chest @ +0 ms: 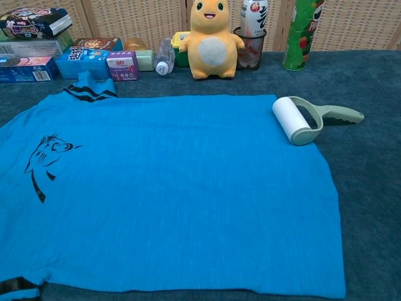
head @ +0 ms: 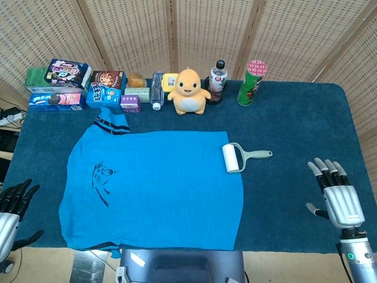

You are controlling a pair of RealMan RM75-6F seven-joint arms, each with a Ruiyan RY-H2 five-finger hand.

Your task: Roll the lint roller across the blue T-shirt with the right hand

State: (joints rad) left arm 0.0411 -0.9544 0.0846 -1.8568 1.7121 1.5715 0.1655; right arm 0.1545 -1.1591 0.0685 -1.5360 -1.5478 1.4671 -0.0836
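Observation:
A blue T-shirt point(head: 159, 188) point(chest: 169, 188) with a black print lies flat on the dark blue tablecloth. The lint roller point(head: 233, 157) point(chest: 294, 119) rests at the shirt's right edge, its white roll on the fabric and its pale green handle point(head: 258, 155) point(chest: 341, 116) pointing right over the cloth. My right hand point(head: 337, 194) hovers open near the table's front right, well to the right of the roller and holding nothing. My left hand point(head: 13, 206) sits open at the front left corner, off the shirt. Neither hand shows in the chest view.
Along the back edge stand snack boxes point(head: 65, 85), a small purple box point(head: 130, 103), a clear bottle point(head: 156, 91), a yellow plush toy point(head: 189, 91) point(chest: 213, 41), a drink bottle point(head: 217, 82) and a green chip can point(head: 252, 82). A wicker screen point(head: 206, 29) closes the back.

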